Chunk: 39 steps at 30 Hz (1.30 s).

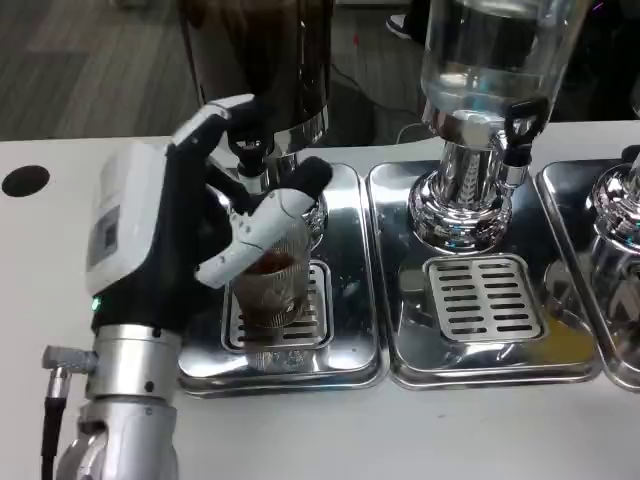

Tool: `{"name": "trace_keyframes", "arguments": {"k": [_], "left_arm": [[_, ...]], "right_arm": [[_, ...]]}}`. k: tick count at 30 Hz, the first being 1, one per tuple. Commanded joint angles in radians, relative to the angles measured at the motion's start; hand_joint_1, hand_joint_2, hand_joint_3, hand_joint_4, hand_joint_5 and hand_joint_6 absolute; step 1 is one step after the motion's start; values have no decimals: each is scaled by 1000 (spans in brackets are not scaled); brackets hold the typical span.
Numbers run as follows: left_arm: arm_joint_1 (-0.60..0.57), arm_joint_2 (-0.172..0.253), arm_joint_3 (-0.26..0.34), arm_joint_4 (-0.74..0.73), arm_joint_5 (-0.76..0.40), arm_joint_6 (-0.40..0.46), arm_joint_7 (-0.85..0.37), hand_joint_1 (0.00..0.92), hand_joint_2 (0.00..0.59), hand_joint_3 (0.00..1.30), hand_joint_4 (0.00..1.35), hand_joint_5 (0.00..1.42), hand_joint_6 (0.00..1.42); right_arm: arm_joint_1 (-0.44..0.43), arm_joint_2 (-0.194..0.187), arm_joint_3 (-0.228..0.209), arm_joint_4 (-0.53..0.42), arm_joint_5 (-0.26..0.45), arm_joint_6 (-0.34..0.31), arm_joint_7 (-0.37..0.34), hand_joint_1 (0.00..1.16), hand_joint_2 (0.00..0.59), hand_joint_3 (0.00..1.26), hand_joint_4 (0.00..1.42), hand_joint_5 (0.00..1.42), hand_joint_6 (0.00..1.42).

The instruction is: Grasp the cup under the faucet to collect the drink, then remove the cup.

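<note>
A clear ribbed glass cup [272, 282] with a little dark drink in its bottom stands on the slotted drip grate [318, 312] of the left dispenser. Above it is the faucet [250, 152] of the dark drink dispenser [262, 60]. My left hand [190, 235] is above the cup, thumb and fingers around the faucet's black handle. Part of the cup's left side is hidden by the hand.
A steel tray [345, 365] holds the left dispenser. To its right stands a clear-tank dispenser [480, 110] on its own tray with a grate [485, 298]. A third dispenser [620, 215] sits at the right edge. A black hole [25, 180] marks the table at far left.
</note>
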Motion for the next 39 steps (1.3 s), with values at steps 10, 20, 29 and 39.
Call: {"name": "trace_keyframes", "arguments": {"k": [10, 20, 29, 39], "left_arm": [[76, 23, 50, -16, -11, -117, 41, 0, 31, 259, 146, 291, 577], [324, 163, 140, -218, 245, -89, -48, 0, 24, 259, 179, 275, 450], [507, 165, 190, -247, 245, -150, -28, 0, 23, 263, 199, 280, 465], [676, 137, 203, -204, 238, -238, 50, 0, 27, 268, 202, 285, 477]], "right_arm": [[-14, 1, 19, -23, 11, 37, 20, 504, 365, 177, 54, 68, 25], [-100, -28, 74, -20, 128, 184, 105, 544, 242, 199, 76, 118, 60], [-267, -61, 129, -3, 92, 283, 175, 581, 169, 180, 95, 158, 148], [-410, -25, 276, -56, 54, 484, 202, 603, 150, 182, 130, 154, 153]]}}
